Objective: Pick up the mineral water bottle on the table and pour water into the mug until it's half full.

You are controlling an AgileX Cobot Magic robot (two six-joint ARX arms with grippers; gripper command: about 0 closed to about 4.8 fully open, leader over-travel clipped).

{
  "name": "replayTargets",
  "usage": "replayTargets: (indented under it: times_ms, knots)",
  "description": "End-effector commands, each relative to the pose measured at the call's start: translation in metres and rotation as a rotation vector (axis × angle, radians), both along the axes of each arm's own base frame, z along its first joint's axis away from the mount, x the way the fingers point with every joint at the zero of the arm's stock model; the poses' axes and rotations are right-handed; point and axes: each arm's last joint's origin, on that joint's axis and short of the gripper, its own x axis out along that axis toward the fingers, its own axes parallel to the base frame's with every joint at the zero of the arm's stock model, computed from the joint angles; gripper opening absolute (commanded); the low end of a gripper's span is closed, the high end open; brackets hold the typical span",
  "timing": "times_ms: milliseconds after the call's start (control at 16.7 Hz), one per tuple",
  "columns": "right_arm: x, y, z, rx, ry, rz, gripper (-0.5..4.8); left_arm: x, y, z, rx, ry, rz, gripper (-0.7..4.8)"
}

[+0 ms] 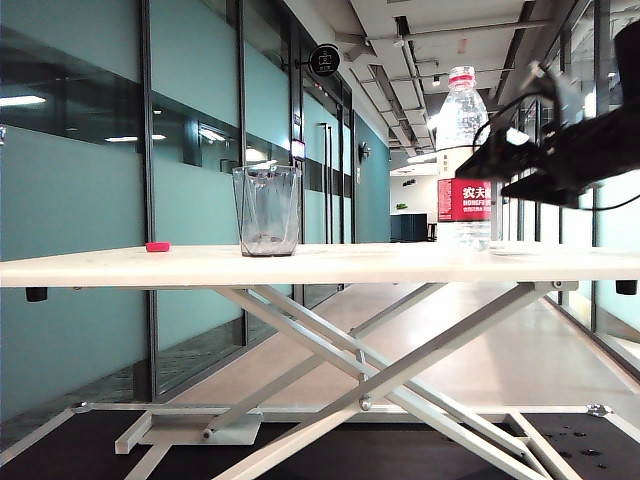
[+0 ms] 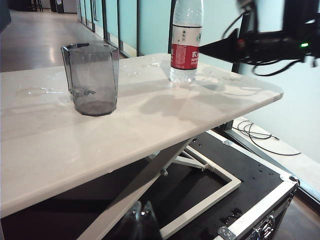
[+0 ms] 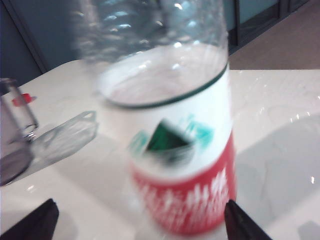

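Right gripper (image 3: 137, 220) level at label height, jaws spread wide on either side of the mineral water bottle (image 3: 172, 150); no contact visible. The bottle stands upright near the table (image 1: 400, 265) end. Mug (image 1: 267, 210) upright, well apart from it. Exterior and right wrist views show a small red cap (image 1: 157, 246) beyond the mug. Left gripper (image 2: 141, 225) sits above tabletop height; its jaw state cannot be told

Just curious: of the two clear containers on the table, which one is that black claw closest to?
The mineral water bottle, tall with a red label; the open right claw flanks it. The mug stands apart.
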Motion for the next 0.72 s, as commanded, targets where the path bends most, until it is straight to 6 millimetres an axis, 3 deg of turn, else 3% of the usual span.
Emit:
replayTargets:
  times_ms: [60, 420, 720]
  knots:
    - [0.021, 0.002, 0.001, -0.023, -0.045, 0.022, 4.79, 0.0, 0.0, 0.001, 0.013, -0.019, -0.006, -0.05]
    - [0.057, 0.003, -0.003, -0.025, -0.071, 0.028, 4.79, 0.0, 0.0, 0.001, 0.034, -0.036, -0.005, -0.05]
    - [0.061, 0.009, -0.003, -0.025, -0.079, 0.042, 4.79, 0.0, 0.0, -0.001, 0.053, -0.032, -0.005, -0.05]
